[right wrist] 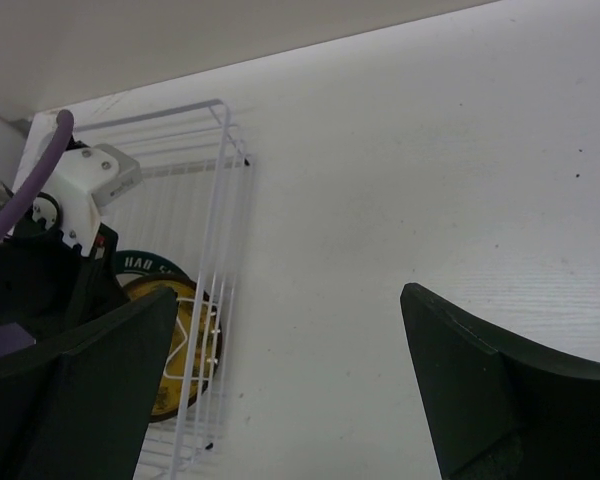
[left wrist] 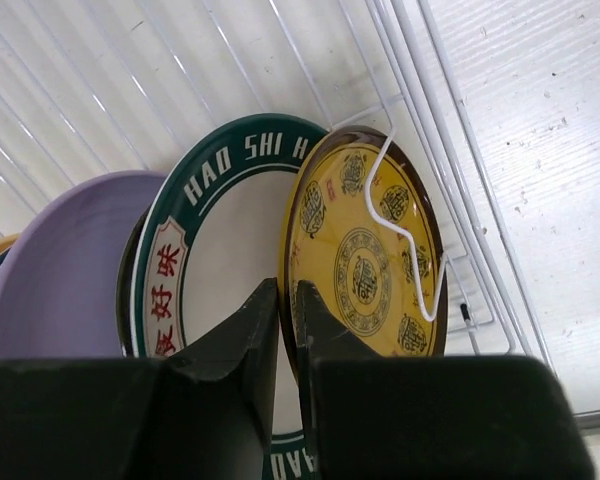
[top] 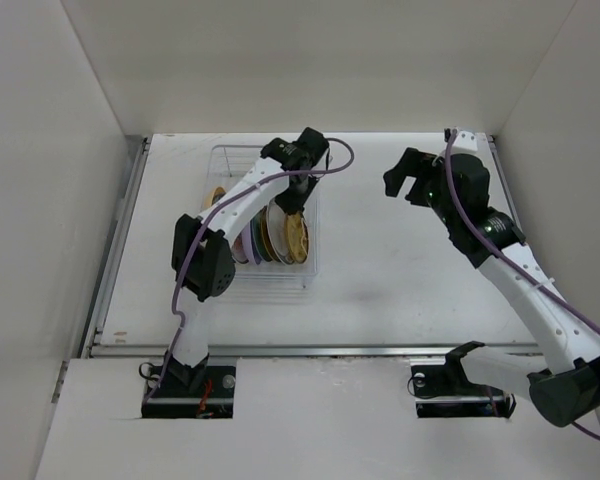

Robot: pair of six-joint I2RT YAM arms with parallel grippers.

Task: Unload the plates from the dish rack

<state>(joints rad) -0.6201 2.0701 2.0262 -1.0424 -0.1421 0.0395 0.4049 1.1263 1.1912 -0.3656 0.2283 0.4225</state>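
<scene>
The white wire dish rack (top: 314, 262) stands left of the table's middle, with several plates upright in its slots. My left gripper (top: 294, 196) reaches down into it. In the left wrist view it (left wrist: 286, 292) is shut on the rim of the yellow patterned plate (left wrist: 360, 260), the plate nearest the rack's right wall. Behind it stand the white plate with the dark teal lettered rim (left wrist: 210, 180) and the lilac plate (left wrist: 60, 270). My right gripper (top: 405, 185) is open and empty, above the table to the right of the rack (right wrist: 225, 200). The yellow plate also shows in the right wrist view (right wrist: 170, 350).
Another yellowish plate (top: 217, 195) sits apart at the rack's left side. White walls close in the table at the back and both sides. A metal rail (top: 310, 350) runs along the near edge. Bare white table (top: 410, 280) lies right of the rack.
</scene>
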